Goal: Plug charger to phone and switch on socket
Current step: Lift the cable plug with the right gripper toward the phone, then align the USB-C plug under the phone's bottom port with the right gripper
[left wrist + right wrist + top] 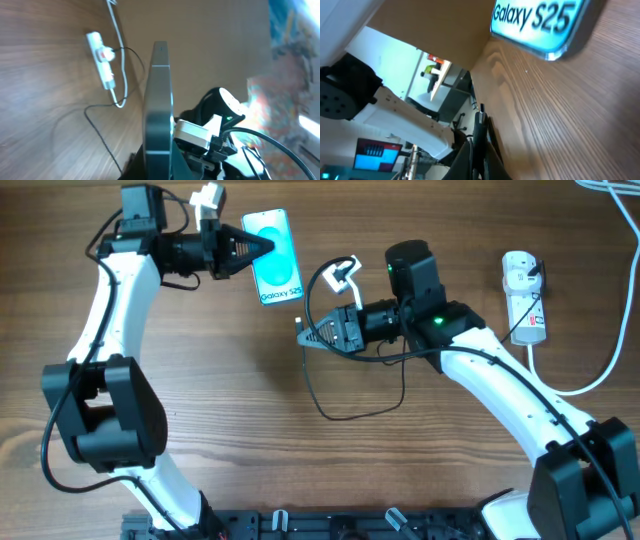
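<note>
The right gripper (308, 337) is closed on the plug end of the charger (350, 417); in the right wrist view the tiny tip (481, 114) is seen projecting past the pinched fingers (470, 150). The charger is judged light and limp. It is best held right behind the tip, as here, since no stiffness for pushing is offered by the thin cable; drag may be caused by the loose loop trailing over the desk (240, 440). The phone (275, 258) is found just ahead of that tip, its lettered end turned toward it; bare wood is seen between the 2. The phone is judged rigid, smooth and slippery along its silver edge (159, 100); it is gripped at 1 long side by the left gripper (258, 250), screen up, and it is held clear of the desk. The socket (525, 295) is set farthest off, well apart at the right; a black cable is seen leaving it.
</note>
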Robot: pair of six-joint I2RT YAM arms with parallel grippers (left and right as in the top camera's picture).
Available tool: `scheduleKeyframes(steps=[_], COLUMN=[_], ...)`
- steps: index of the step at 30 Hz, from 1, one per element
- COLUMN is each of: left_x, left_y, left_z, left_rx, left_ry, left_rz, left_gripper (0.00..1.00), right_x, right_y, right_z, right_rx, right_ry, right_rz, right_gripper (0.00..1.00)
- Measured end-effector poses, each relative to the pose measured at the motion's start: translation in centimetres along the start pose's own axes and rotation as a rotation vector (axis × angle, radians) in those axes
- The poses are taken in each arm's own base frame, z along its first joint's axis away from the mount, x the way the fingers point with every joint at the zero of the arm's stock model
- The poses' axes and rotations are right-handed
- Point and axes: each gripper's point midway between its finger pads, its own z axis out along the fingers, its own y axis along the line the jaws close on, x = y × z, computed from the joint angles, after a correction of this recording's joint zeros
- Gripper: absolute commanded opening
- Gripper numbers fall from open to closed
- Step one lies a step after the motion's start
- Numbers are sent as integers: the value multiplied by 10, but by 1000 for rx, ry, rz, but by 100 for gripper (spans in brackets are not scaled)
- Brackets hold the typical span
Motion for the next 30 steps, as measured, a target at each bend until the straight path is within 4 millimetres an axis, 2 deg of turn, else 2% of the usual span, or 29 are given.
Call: scheduleKeyframes(steps=[5, 23, 30], left_x=[7, 8, -1], left_y=[-8, -9, -17], left_z=[14, 14, 14], left_rx=[41, 40, 50], left_ry=[42, 45, 40], left_rz=[-27, -130, -62], left_gripper=[4, 4, 4], right_x=[-2, -13, -19], right_y=[3, 8, 10], right_z=[1, 0, -12], right_rx=[-11, -25, -53], right_ry=[-4, -36, -52], right_rz=[7, -47, -66], right_gripper=[4, 4, 4])
